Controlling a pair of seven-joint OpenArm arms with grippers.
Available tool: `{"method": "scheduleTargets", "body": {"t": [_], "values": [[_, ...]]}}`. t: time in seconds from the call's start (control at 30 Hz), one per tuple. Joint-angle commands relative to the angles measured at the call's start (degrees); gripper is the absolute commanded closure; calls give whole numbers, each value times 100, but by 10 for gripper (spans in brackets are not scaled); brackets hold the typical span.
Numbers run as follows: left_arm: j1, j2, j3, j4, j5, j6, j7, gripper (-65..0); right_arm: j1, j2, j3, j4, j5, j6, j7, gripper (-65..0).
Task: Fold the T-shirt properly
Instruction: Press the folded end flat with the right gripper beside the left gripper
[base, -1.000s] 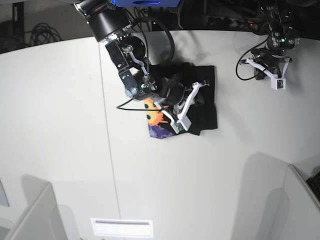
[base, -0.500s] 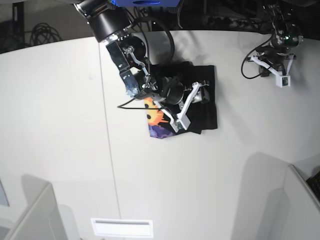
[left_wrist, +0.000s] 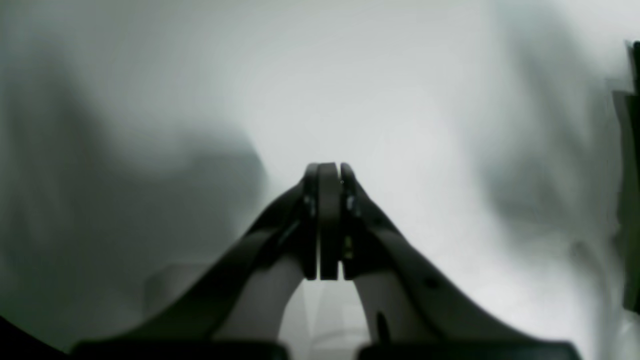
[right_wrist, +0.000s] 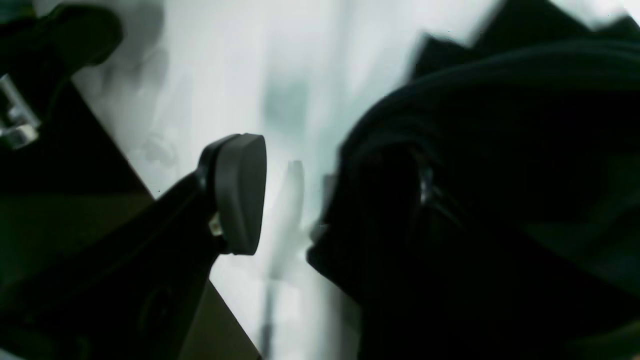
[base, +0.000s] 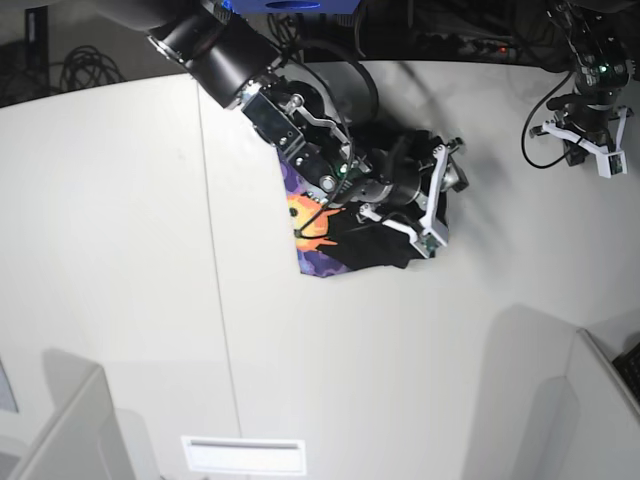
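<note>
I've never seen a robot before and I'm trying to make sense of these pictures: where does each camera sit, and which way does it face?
Base: above the white table, facing down; both arms show.
Left wrist: on that arm, facing its black fingers and the table.
Right wrist: likewise, its fingers apart.
Base and right wrist share the black printed cloth T-shirt.

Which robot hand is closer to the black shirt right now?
The right. Its fingers are open at the edge of the black shirt; the left hand is shut over bare table, well off to one side.
</note>
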Motion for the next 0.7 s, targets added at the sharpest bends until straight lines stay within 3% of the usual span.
{"method": "scheduleTargets", "body": {"t": [0.0,0.17,0.37,0.47,0.53,0.57,0.67], "values": [[6,-78,-100,102,-36,-6,-99,0,150,-98,-138,107,66,25,103,-341],[-11,-78,-337,102,-36,-6,-99,0,405,-106,-780,177,259,25,103,-341],[-38,-78,-566,111,-36,-6,-99,0,414,96,-472,951,514,25,86,-321],[-46,54,-566,111,-45,-6,-99,0,194,201,99,1250,523,25,95,-195],[-46,160,-566,111,-45,-6,-99,0,45,210,618,1276,558,25,95,-59],[-55,204,-566,111,-45,-14,-99,-26,-61,210,891,1294,558,25,95,0],[-90,371,-548,111,-450,-14,-81,-214,-377,210,1708,1294,558,25,95,0]]}}
